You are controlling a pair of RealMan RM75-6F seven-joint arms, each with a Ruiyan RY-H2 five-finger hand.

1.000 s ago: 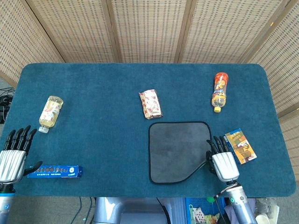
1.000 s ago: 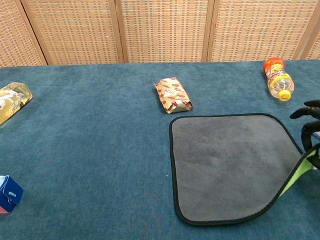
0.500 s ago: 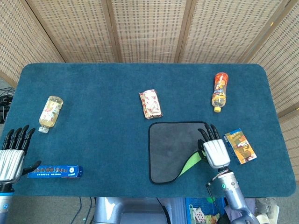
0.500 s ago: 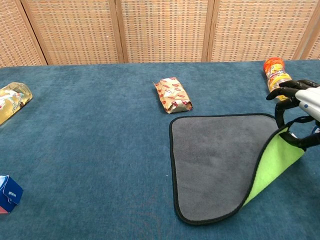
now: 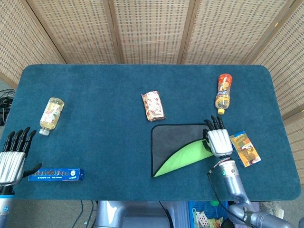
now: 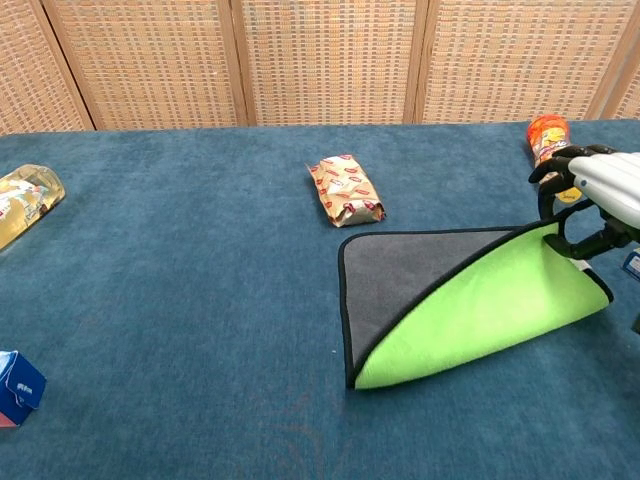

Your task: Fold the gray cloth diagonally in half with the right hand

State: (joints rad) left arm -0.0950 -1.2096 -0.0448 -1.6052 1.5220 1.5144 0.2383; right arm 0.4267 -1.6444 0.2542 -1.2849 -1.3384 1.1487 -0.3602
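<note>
The gray cloth [image 5: 173,137] [image 6: 400,270] lies right of the table's centre, with its near right corner lifted and turned over. The bright green underside [image 5: 183,154] [image 6: 485,315] now faces up and covers much of the gray. My right hand [image 5: 217,139] [image 6: 590,195] pinches the raised corner near the cloth's far right edge, a little above the table. My left hand [image 5: 12,159] rests open at the front left edge, holding nothing; it is outside the chest view.
A snack packet [image 5: 153,105] lies just beyond the cloth. An orange bottle [image 5: 223,92] is at the back right, a colourful card pack [image 5: 244,148] right of my right hand. A yellow bottle [image 5: 51,115] and a blue box [image 5: 56,175] sit at the left.
My right hand has carried the cloth's near right corner up and away toward the far side. The green underside has unrolled from a sliver to a wide flap. The left hand stayed put.
</note>
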